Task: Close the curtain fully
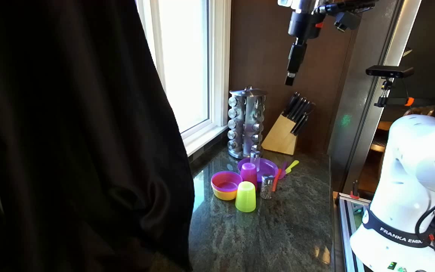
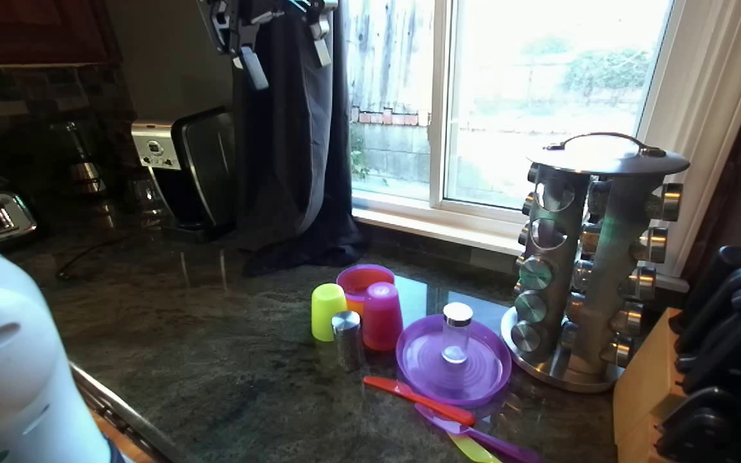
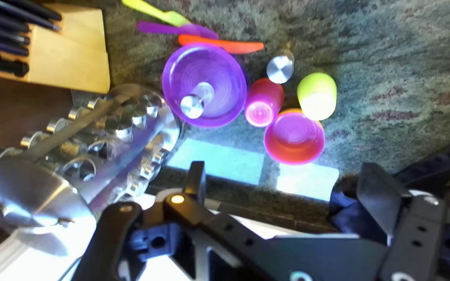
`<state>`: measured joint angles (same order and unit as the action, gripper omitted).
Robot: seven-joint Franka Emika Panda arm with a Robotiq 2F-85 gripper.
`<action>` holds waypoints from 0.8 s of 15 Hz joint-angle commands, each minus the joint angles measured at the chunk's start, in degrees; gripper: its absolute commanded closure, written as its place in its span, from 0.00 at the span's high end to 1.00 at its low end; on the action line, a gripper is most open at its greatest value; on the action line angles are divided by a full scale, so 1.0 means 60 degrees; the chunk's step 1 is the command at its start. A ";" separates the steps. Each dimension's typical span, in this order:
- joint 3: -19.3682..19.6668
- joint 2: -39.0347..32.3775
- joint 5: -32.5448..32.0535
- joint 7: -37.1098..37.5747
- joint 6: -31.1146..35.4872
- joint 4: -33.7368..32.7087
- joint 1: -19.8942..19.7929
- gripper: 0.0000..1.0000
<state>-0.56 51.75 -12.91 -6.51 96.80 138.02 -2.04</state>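
Dark stone counter, bright window behind it, spice rack just beside. Black curtain hangs bunched at one side of the window, lower edge on the counter, much of the window uncovered. My tool is up above the counter, fingers wide apart, nothing gripped.

In an exterior view, the black band around the base of the white arm bears the brand lettering "FRANKA EMI" in white capitals; the end of the second word is not legible. Marks on the panel of the appliance are too small to read.
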 commanded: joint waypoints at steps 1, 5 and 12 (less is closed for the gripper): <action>-0.0498 -0.0823 -0.0310 -0.0110 0.0673 -0.1319 0.0596 1.00; -0.0748 -0.1492 -0.0124 -0.0144 0.1570 -0.2944 0.0963 1.00; -0.0303 -0.2900 0.1392 -0.0807 0.3937 -0.5600 0.1826 1.00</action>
<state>-3.63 39.19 -7.94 -8.26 115.66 110.25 5.98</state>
